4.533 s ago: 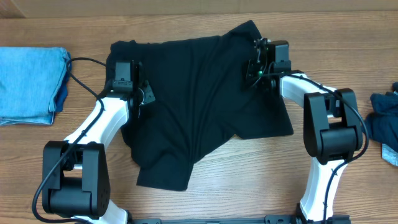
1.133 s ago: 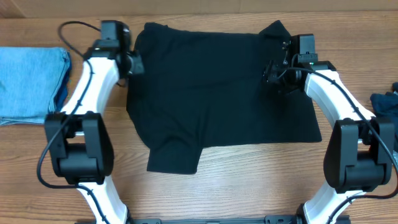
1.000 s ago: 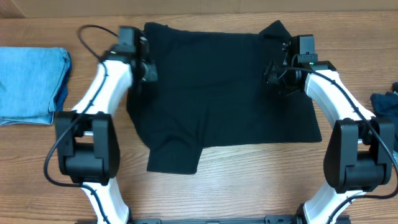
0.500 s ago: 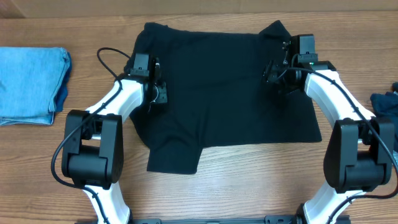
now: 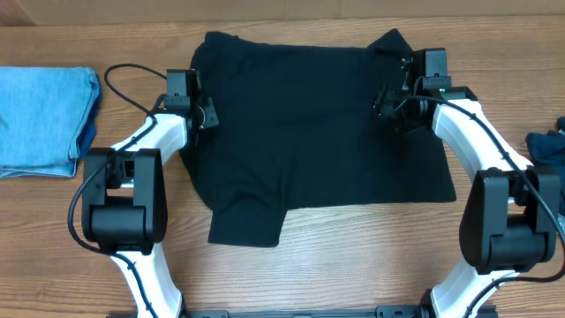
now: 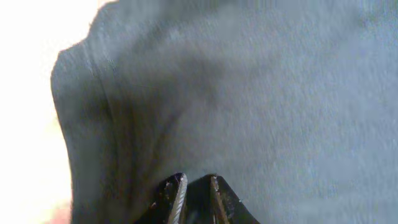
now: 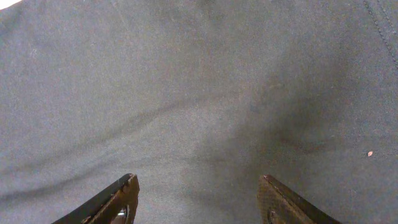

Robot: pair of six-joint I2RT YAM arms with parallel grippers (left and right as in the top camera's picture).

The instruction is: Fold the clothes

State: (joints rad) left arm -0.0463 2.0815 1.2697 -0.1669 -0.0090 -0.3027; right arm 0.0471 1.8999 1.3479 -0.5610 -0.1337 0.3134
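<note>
Beneath both pincers: black T-shirt (image 5: 318,132), spread on the bench (image 5: 353,265). Left pincer (image 6: 196,179) nearly clenched, shirt edge to its left. Right pincer (image 7: 198,186) released, fingers wide.

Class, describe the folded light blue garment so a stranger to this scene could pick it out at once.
On the wooden table, a large black T-shirt lies spread in the middle. At the table's left edge in the overhead view lies the light blue garment, folded into a block. It alone is pale; the T-shirt and the heap at the right edge are dark.
</note>
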